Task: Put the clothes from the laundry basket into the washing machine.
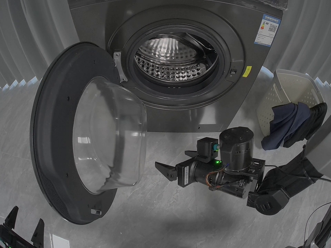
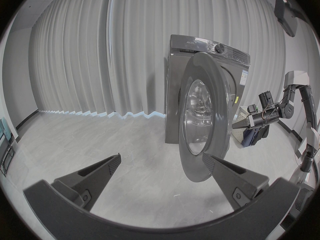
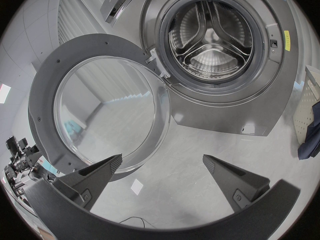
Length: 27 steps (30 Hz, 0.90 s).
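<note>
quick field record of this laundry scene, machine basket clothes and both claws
machine: dark grey front-loading washing machine
door: round glass-windowed door, open to robot's left
drum: perforated steel drum, no clothes seen inside
basket: white perforated plastic laundry basket, right of machine
clothes: dark blue and black clothes, draped over basket rim
right claw: open, empty, before machine
left claw: open, empty, low left

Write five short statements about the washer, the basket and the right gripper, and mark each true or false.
1. The washing machine door is shut. False: it stands wide open.
2. No clothes show inside the drum. True.
3. Dark clothes hang over the basket rim. True.
4. The right gripper holds a shirt. False: its fingers are open and empty.
5. The basket stands to the machine's left. False: it is on the robot's right.
</note>
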Motion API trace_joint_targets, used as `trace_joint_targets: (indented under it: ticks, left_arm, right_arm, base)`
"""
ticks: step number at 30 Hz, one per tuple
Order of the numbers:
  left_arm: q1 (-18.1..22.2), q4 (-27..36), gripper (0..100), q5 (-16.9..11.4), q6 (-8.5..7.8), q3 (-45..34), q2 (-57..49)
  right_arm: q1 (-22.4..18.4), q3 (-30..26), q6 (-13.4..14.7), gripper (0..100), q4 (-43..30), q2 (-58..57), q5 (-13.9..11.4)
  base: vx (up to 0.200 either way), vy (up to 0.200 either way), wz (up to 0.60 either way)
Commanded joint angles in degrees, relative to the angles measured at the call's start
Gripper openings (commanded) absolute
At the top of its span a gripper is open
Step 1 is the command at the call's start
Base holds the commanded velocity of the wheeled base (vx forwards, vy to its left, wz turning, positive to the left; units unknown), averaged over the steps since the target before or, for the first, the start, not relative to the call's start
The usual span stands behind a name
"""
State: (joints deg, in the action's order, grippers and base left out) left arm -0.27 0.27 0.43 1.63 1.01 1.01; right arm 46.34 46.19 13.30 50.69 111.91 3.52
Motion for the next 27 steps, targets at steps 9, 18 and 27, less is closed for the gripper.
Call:
trace_joint_targets:
  ticks: [9, 18, 27]
  left_arm:
    - [0.0, 0.0, 100, 0.0, 0.04, -0.9, -0.9]
    - [0.0, 0.0, 100, 0.0, 0.04, -0.9, -0.9]
    - [0.0, 0.0, 100, 0.0, 0.04, -0.9, -0.9]
  right_arm:
    - [2.7, 10.2, 0.0, 100, 0.0, 9.9, 0.1]
    - [7.3, 21.1, 2.1, 100, 4.4, 17.6, 2.5]
    - [5.2, 18.2, 2.3, 100, 4.6, 13.9, 2.8]
  base:
    - [0.000, 0.000, 0.00]
    - [0.000, 0.000, 0.00]
    - [0.000, 0.000, 0.00]
